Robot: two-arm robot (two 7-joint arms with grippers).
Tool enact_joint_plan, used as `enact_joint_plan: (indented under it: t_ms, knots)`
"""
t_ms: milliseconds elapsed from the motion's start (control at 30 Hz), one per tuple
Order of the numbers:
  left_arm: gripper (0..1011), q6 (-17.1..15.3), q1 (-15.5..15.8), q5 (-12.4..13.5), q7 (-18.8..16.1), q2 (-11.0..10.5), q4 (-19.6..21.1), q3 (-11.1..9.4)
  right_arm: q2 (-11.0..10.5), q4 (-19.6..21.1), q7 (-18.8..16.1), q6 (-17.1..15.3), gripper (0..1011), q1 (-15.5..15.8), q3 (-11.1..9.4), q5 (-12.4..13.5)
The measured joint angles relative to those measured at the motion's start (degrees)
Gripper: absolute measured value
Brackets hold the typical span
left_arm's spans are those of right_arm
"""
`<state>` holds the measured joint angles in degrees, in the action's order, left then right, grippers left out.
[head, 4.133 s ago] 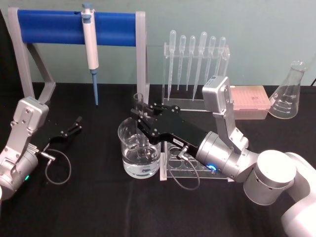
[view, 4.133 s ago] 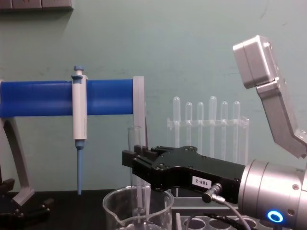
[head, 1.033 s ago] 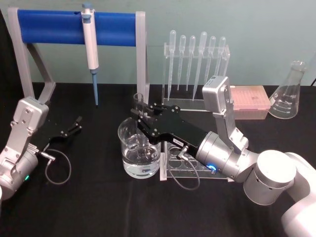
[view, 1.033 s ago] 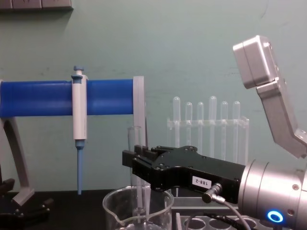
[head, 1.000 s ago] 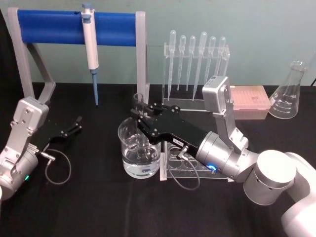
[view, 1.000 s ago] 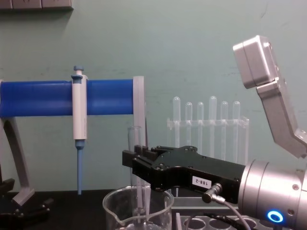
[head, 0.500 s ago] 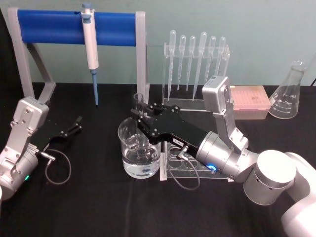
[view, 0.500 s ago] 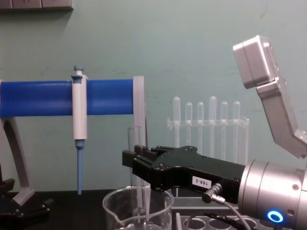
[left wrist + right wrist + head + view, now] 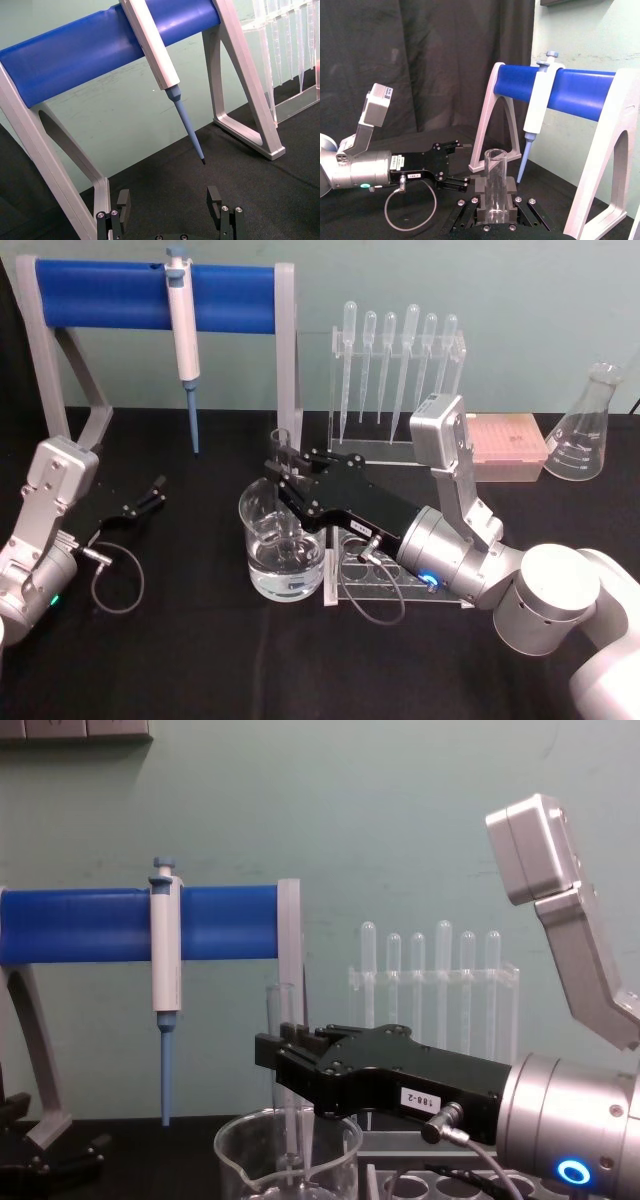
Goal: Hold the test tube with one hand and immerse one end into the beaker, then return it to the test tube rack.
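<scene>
Immersion stage. My right gripper [image 9: 283, 466] reaches in from the right, over the near centre of the black counter [image 9: 200, 660], its fingers pinching the test tube [image 9: 281, 443] on both sides; in the right wrist view the two pads press flat against the glass [image 9: 495, 182], and in the chest view the gripper [image 9: 281, 1056] grips the tube [image 9: 281, 1010] below its open rim. The test tube stands upright with the rim uppermost, and its lower length passes down inside the beaker [image 9: 260, 575], which holds clear liquid in its lower part. Whether the rounded end lies under the liquid surface I cannot tell. The beaker [image 9: 238, 1160] stands on the counter just left of the test tube rack [image 9: 372, 578], which lies beneath my right wrist. My left gripper [image 9: 152, 492] rests low at the left of the counter, well apart from the beaker, its fingers spread with nothing between them [image 9: 168, 210]. Along the far side stand a blue-barred stand [image 9: 110, 290] carrying a white-and-blue pipettor [image 9: 182, 335], a clear stand of pipettes [image 9: 400, 350], a pink box [image 9: 508, 446] and a conical flask [image 9: 585, 430].
</scene>
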<state>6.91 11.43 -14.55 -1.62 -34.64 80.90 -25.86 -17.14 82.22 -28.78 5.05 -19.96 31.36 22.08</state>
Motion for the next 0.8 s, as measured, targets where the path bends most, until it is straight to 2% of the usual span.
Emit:
enact_joint_plan:
  t_ms: [800]
  knots:
    - [1000, 0.0, 0.0, 0.0, 0.0, 0.0, 0.0, 0.0, 0.0, 0.0, 0.0, 0.0, 228, 0.0, 0.0, 0.0]
